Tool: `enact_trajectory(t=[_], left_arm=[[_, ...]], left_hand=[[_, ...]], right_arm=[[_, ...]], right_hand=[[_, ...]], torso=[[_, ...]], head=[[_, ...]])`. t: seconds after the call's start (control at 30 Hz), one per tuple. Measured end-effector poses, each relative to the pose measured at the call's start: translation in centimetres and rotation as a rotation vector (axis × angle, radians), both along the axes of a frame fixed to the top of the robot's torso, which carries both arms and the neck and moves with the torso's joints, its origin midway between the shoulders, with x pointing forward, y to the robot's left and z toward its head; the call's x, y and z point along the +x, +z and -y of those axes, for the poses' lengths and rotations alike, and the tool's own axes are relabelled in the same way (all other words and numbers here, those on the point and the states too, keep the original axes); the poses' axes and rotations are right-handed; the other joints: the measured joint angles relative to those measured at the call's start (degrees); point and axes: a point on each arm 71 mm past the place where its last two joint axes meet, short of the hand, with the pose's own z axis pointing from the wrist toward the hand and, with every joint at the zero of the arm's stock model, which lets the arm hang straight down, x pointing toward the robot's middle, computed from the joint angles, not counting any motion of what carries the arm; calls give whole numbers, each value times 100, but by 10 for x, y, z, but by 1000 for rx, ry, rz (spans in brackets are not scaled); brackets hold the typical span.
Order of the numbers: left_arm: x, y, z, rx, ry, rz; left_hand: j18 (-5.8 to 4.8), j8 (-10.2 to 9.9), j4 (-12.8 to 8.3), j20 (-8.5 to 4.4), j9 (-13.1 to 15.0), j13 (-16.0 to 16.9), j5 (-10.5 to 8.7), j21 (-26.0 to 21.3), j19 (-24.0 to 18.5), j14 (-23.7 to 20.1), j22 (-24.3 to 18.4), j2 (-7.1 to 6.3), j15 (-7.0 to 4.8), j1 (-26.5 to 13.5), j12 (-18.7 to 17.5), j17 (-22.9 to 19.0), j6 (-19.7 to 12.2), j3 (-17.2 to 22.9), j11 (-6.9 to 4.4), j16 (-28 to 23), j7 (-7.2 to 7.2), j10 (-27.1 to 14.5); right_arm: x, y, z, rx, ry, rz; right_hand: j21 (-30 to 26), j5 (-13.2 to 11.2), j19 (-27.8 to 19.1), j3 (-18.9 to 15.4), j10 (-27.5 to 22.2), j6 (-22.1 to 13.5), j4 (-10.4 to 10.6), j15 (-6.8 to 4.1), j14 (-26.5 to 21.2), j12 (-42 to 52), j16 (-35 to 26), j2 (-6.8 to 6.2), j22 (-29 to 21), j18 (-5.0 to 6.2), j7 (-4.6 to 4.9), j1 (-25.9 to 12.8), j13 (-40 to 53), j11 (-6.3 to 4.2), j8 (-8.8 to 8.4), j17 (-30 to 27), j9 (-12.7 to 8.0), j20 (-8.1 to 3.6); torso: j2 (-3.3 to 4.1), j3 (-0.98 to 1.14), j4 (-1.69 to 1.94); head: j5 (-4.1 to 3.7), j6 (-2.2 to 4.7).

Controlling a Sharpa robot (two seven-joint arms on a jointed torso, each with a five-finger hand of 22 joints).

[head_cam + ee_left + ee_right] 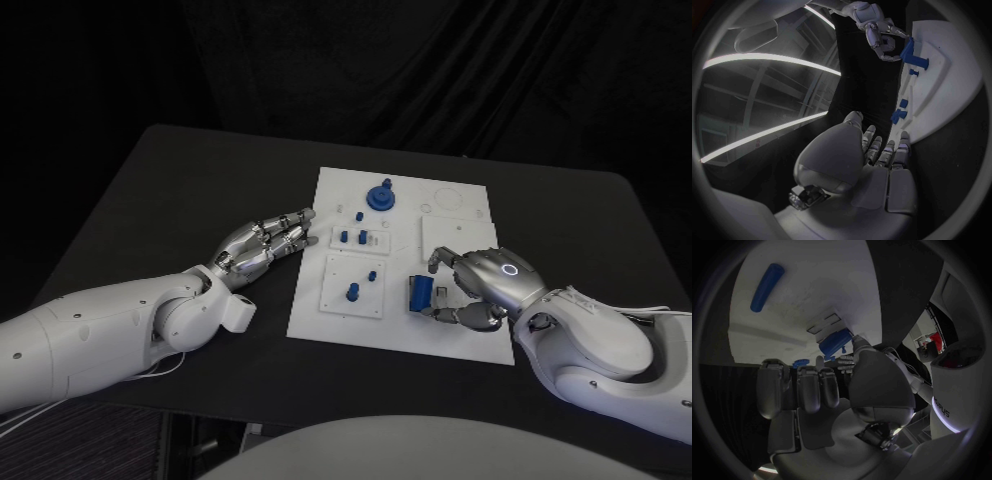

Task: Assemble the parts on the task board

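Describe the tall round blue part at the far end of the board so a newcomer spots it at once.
Start at the white task board in the middle of the black table. Go to its far edge, away from both hands. There stands the round blue part, a wide disc with a knob on top, taller and broader than the small blue pegs nearer the robot.

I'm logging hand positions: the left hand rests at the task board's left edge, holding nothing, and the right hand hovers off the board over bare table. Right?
Not quite. The right hand is over the task board, by a blue part, as the head view shows. The left hand is as you say.
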Motion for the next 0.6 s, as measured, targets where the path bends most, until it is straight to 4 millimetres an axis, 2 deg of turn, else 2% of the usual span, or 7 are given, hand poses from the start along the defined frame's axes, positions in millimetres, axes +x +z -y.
enact_trajectory(t=[0.6], left_arm=[[0,0,0,-1,-3,-3]], left_hand=[[1,0,-17,0,6,0,0,0,0,0,-5,0,0,0,0,0,30,16,0,0,30,0]], right_arm=[[2,-2,-3,-17,11,-4]], right_hand=[[0,0,0,0,0,0,0,0,0,0,0,-17,0,0,0,-17,-1,0,0,0,-22,0]], torso=[[-1,-1,-1]], head=[[-13,0]])
